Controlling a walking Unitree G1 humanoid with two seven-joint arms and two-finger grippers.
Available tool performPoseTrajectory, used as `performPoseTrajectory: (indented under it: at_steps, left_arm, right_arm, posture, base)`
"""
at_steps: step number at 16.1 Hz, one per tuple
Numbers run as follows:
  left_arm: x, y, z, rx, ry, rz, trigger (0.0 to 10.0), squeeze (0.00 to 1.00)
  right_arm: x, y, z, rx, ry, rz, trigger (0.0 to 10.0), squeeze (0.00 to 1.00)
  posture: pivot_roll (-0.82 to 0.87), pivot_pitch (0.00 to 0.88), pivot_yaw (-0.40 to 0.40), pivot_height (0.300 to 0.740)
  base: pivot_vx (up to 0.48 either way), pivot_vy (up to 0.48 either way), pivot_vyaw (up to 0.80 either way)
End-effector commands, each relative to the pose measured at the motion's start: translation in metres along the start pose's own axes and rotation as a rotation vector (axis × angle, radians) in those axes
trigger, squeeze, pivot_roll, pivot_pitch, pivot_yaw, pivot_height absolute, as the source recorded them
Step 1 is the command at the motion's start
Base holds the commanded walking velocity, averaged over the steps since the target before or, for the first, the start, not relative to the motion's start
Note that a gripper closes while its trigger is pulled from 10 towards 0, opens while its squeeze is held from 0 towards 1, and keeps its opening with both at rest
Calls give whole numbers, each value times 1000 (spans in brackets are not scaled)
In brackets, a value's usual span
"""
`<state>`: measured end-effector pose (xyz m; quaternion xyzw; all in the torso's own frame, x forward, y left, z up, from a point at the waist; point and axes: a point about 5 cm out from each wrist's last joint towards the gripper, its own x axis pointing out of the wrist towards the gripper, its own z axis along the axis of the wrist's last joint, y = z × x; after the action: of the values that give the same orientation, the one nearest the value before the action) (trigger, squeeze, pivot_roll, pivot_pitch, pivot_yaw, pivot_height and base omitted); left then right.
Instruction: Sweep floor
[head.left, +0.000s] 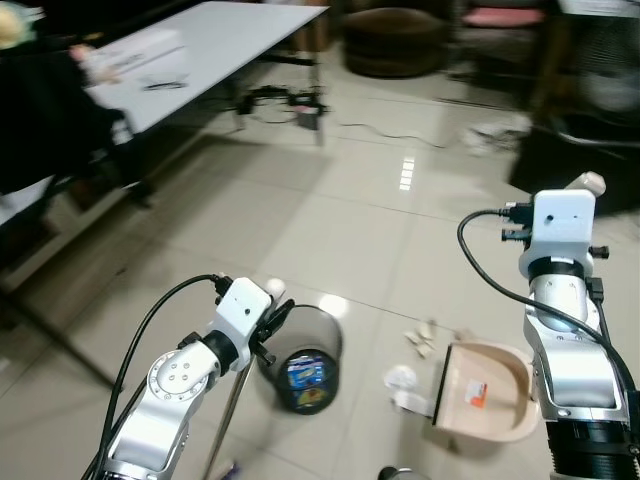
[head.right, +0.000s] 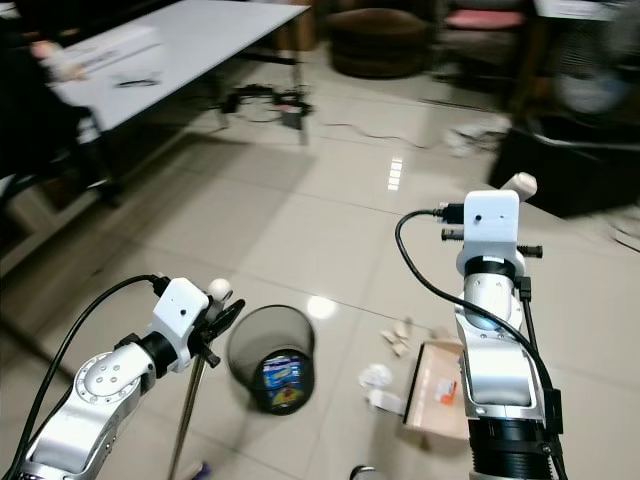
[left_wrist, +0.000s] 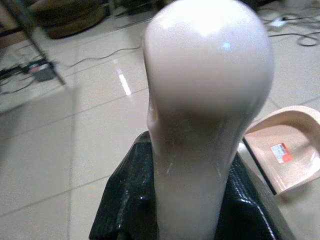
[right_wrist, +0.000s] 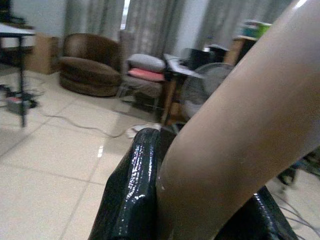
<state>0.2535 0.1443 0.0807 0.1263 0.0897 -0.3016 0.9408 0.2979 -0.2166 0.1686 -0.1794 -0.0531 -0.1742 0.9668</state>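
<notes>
Left hand: the left hand (head.left: 270, 320) is clamped on the rounded cream top of the metal broom pole (head.left: 226, 420), which runs near-upright to the floor.
Right hand: the right hand (right_wrist: 195, 200) is clamped on the beige dustpan handle (head.left: 588, 184).
Dustpan: the beige plastic dustpan (head.left: 490, 390) sits on the tiles (head.left: 330, 210) below the right arm.
Litter: white paper scraps (head.left: 405, 385) lie just beside the pan's mouth, between it and the black mesh wastebasket (head.left: 300, 365).
Key relation: scraps lie right of the broom; sweep toward the pan.

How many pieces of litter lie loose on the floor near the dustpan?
About 6: four small scraps beyond the dustpan, and two crumpled white pieces at its mouth, nearer the bin. Blur or the right arm may hide more.
</notes>
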Motion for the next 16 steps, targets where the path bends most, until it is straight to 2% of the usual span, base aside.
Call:
performPoseTrajectory:
  at_steps: [1, 3, 5, 12, 15, 16]
  left_arm:
    - [3, 5, 12, 28, -50, 21, 10000, 0]
    - [6, 3, 13, 21, -56, 13, 10000, 0]
    - [8, 2, 14, 18, -58, 9, 10000, 0]
    - [10, 2, 13, -3, -60, 19, 10000, 0]
    - [13, 10, 18, 0, -89, 125, 10000, 0]
    - [14, 11, 20, 1, -98, 140, 10000, 0]
  right_arm:
    - [1, 3, 11, 23, -38, 7, 10000, 0]
    - [-4, 8, 7, 101, 17, 57, 10000, 0]
    - [-8, 16, 7, 126, 13, 103, 10000, 0]
    - [-10, 21, 8, 144, 15, 116, 10000, 0]
    - [-10, 21, 9, 145, 16, 115, 10000, 0]
    - [-10, 21, 9, 143, 16, 114, 10000, 0]
  posture:
    - [-89, 0, 87, 740]
    - [-92, 0, 86, 740]
    - [-95, 0, 89, 740]
    - [-100, 0, 93, 740]
    - [-102, 0, 93, 740]
    - [-103, 0, 93, 740]
  base:
    - [0, 0, -800]
    - [0, 0, -800]
    - [0, 0, -800]
    - [0, 0, -800]
    - [0, 0, 0]
    - [0, 0, -800]
